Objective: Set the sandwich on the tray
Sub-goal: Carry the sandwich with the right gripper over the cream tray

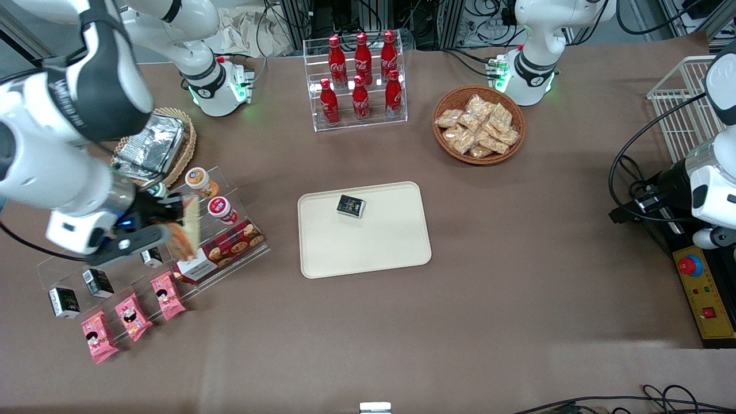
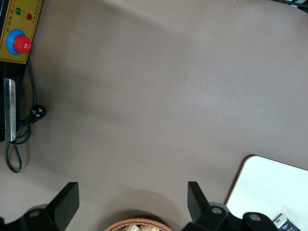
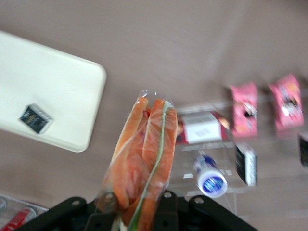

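The pincer (image 1: 172,227) pinches the plastic-wrapped triangular sandwich (image 1: 187,233) above a clear acrylic snack rack (image 1: 230,253). At three o'clock, the cream rectangular tray (image 1: 379,247) holds a small black packet (image 1: 351,206) on the brown counter (image 1: 517,287).

Orange-and-green sandwich (image 3: 144,159) (clear wrap), cream tray (image 1: 368,247), brown table (image 1: 489,322), pink packets (image 1: 129,316).

Wrapped sandwich (image 3: 144,159) aloft — tray (image 1: 368,253) apart.

Glossy white arm (image 1: 52,167), black joint band, black end effector (image 1: 158,221).
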### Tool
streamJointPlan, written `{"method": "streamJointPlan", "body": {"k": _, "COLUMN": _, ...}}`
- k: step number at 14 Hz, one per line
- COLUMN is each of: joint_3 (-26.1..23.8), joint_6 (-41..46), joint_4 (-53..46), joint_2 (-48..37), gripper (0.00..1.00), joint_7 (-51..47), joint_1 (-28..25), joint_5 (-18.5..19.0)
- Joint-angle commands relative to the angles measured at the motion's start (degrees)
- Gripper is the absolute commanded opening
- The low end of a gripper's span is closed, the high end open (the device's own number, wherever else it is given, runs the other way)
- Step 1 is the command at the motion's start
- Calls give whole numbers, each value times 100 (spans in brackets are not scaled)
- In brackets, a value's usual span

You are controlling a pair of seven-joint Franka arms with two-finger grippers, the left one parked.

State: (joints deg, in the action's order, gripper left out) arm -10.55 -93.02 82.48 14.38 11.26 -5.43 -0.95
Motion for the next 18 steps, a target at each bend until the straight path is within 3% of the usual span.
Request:
{"method": "streamJointPlan", "body": {"k": 1, "joint_3": -691, "joint_6": -163, "joint_4": -83, "joint_2": 205, "gripper": 25, "joint_7": 218, "joint_1": 33, "joint_5": 69}}
{"method": "streamJointPlan", "body": {"k": 3, "joint_3": -1009, "joint_6": -434, "joint_4": -65, "joint_2": 406, "gripper": 25, "joint_7": 210, "joint_1": -63, "joint_5": 95}}
{"method": "streamJointPlan", "body": {"k": 9, "joint_3": -1028, "joint_6": -1752, "joint_4": -65, "joint_2": 1294, "gripper": 25, "joint_7": 876, "joint_1": -1161, "joint_5": 359}}
{"method": "streamJointPlan", "body": {"k": 15, "joint_3": -1019, "joint_6": -2519, "joint_4": -65, "joint_2": 2130, "gripper": 25, "joint_7": 1405, "joint_1": -1822, "joint_5": 1588}}
{"method": "streamJointPlan", "body": {"k": 18, "joint_3": -1019, "joint_6": -2825, "joint_4": -48, "joint_2": 2393, "gripper": 25, "joint_7": 1851, "joint_1": -1822, "joint_5": 1835}}
